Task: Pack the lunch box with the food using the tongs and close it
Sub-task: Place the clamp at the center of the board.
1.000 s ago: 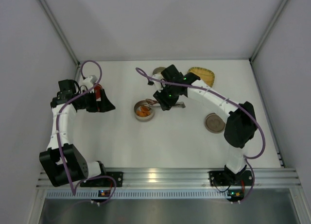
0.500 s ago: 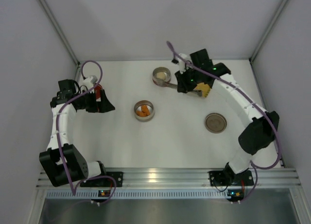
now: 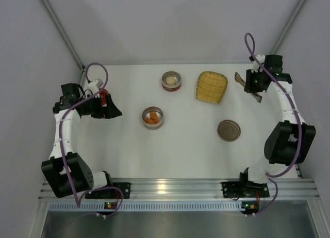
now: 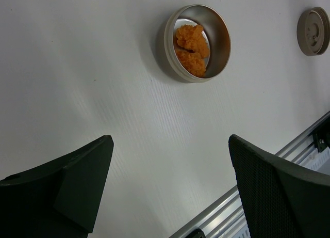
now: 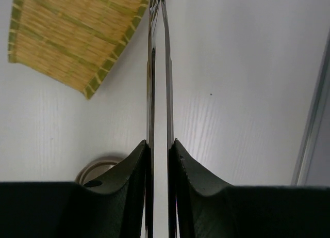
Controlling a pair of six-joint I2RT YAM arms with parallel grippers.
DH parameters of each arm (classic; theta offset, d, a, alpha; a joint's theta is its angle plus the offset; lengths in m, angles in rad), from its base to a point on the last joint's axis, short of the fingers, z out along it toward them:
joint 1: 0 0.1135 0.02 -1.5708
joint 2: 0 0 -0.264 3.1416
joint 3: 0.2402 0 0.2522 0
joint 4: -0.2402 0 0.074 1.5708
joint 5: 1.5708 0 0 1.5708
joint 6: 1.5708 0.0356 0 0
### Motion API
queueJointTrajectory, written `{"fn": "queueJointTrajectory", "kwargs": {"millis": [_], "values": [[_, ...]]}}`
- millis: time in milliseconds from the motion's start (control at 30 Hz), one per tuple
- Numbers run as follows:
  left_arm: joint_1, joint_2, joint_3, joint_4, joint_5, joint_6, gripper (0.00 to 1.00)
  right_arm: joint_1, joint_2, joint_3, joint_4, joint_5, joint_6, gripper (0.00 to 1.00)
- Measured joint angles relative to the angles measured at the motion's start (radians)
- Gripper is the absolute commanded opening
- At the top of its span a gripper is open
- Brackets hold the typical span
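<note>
My right gripper is at the far right back of the table, shut on the silver tongs. In the right wrist view the tongs' two thin arms run up between my fingers, nearly together, with nothing between their tips. One round lunch box tin holds orange food chunks. A second tin at the back holds a whitish lump. The round lid lies flat at the right. My left gripper hovers at the left, open and holding nothing.
A yellow woven tray lies at the back between the second tin and the tongs, and shows as a yellow woven tray in the right wrist view. Grey walls close in the table on three sides. An aluminium rail runs along the near edge.
My right arm has swung from over the orange-food tin across the back to the far right corner, carrying the tongs. The tray now shows fully. The left arm has not moved.
</note>
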Motion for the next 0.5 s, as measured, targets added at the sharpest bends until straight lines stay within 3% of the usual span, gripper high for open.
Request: {"fn": "queueJointTrajectory", "kwargs": {"millis": [500], "values": [[0.000, 0.009, 0.000, 0.001, 0.001, -0.014, 0.98, -0.051, 0.304, -0.017, 0.135, 0.056, 0.001, 0.40]]}}
